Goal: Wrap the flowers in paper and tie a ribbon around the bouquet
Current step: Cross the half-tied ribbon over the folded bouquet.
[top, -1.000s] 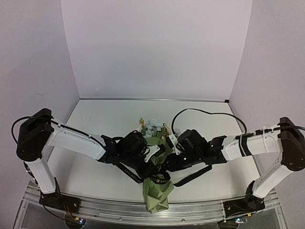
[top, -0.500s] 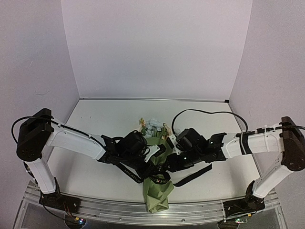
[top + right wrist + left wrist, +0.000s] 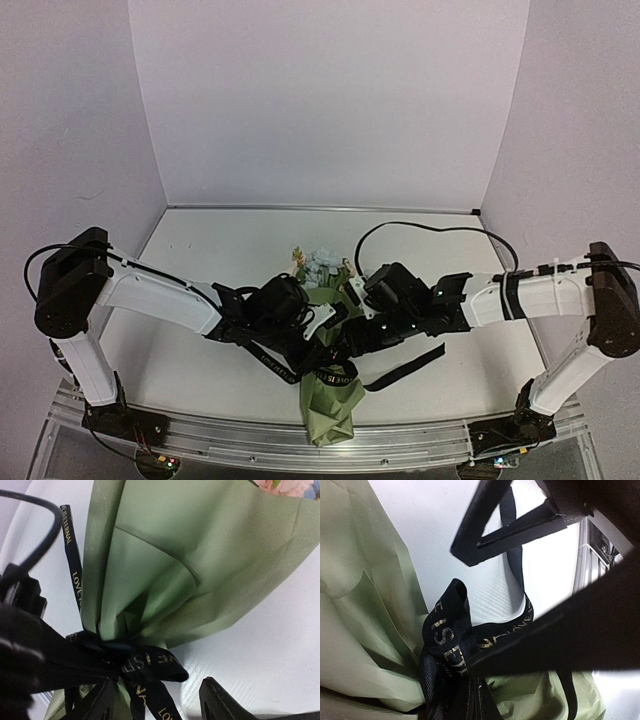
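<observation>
The bouquet lies near the table's front edge, its olive-green paper [image 3: 331, 405] a cone with the flowers [image 3: 320, 265] at the far, wide end. The black lettered ribbon [image 3: 336, 377] is cinched round the cone's neck, with a loop [image 3: 155, 662] and a knot showing in the right wrist view. One ribbon tail [image 3: 405, 367] trails right across the table. My left gripper [image 3: 316, 352] is shut on a ribbon strand [image 3: 445, 635] beside the knot. My right gripper [image 3: 349, 338] stands open just over the loop, its fingers [image 3: 235, 700] on either side and holding nothing.
A black cable [image 3: 430, 235] arcs from the right arm over the back of the white table [image 3: 220, 250]. Pale walls close in on three sides. The aluminium rail [image 3: 250, 438] with the arm bases runs along the front edge.
My right gripper's jaws have spread apart and come off the ribbon, and that wrist has shifted slightly left and away. The left gripper and bouquet have stayed put.
</observation>
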Motion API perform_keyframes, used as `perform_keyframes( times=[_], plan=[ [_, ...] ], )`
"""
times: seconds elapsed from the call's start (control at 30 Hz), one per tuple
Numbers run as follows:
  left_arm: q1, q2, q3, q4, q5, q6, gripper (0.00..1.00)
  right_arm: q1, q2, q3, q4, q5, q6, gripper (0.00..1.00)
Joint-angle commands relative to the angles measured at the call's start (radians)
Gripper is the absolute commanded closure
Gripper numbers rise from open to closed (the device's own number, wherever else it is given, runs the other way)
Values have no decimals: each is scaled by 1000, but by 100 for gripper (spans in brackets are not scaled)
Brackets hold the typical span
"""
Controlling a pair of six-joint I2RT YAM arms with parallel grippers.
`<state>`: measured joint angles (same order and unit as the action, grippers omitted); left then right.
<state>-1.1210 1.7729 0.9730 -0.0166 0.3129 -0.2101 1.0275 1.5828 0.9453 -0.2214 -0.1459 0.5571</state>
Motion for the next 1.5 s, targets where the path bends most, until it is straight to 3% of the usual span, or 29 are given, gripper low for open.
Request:
perform_keyframes(
  times=[0.0,0.2,0.57,0.73,1.0,1.27,1.47],
  plan=[
    [-3,1,12,12,17,6,100,5,41,47,6,16,9,40],
    [-3,-1,7,12,16,4,100,4,57,48,11,12,18,46],
    [-3,-10,0,46,9,-5,100,2,40,7,12,-24,21,87],
    [-3,-16,-6,49,3,-8,100,3,13,-26,12,-25,9,98],
    [-3,-25,0,51,6,-17,99,3,-15,-53,11,-38,0,100],
    [-2,-110,6,61,-11,-23,78,2,-14,-56,12,-56,0,100],
    [-1,-154,11,61,-38,-14,71,3,-12,-57,18,-59,4,100]
  ],
)
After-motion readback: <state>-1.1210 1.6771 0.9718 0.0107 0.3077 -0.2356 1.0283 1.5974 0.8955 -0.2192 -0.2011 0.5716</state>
